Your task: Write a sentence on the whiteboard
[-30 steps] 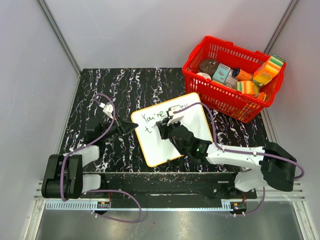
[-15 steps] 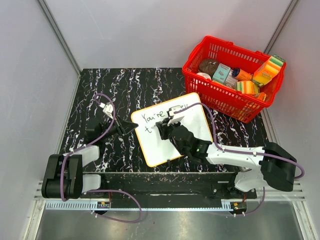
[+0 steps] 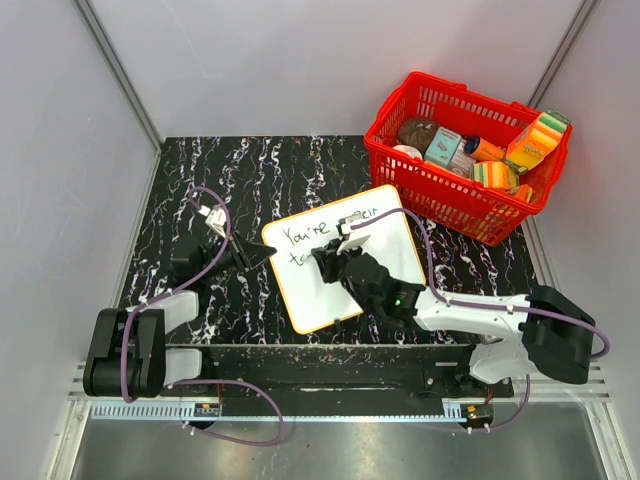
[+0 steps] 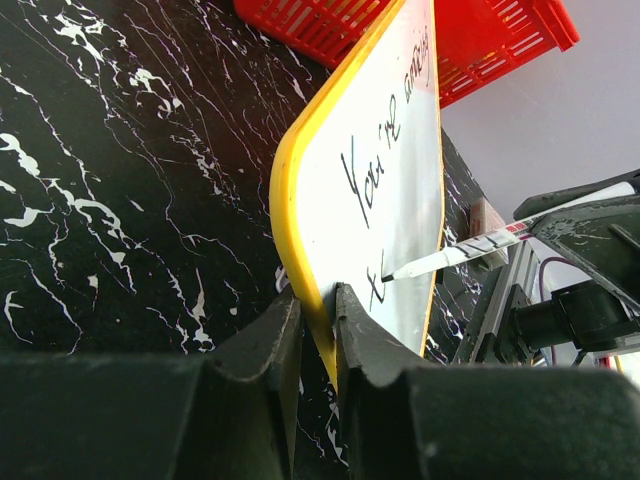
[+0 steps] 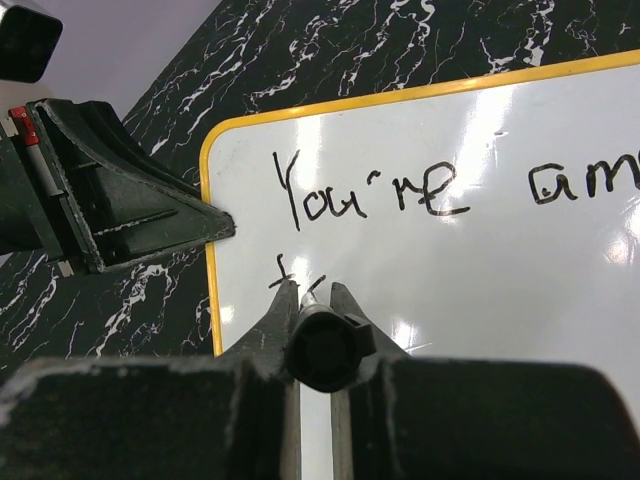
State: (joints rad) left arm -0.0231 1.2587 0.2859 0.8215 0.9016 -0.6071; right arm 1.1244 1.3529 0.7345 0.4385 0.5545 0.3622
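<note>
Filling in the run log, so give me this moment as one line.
left hand: clamped on whiteboard rim | right hand: gripping marker, tip at second line | written: "You're am", then "t"

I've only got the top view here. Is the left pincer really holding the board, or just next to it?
Observer: Holding. The left wrist view shows the left pincer clamped on the yellow rim of the board.
Operator: What's the second word? The arm hides it.
Observer: The right wrist view shows it starts "am", then runs out of frame.
Operator: Where's the pen tip?
Observer: The right pincer grips the pen; its tip is beside a "t" on the second line.
</note>
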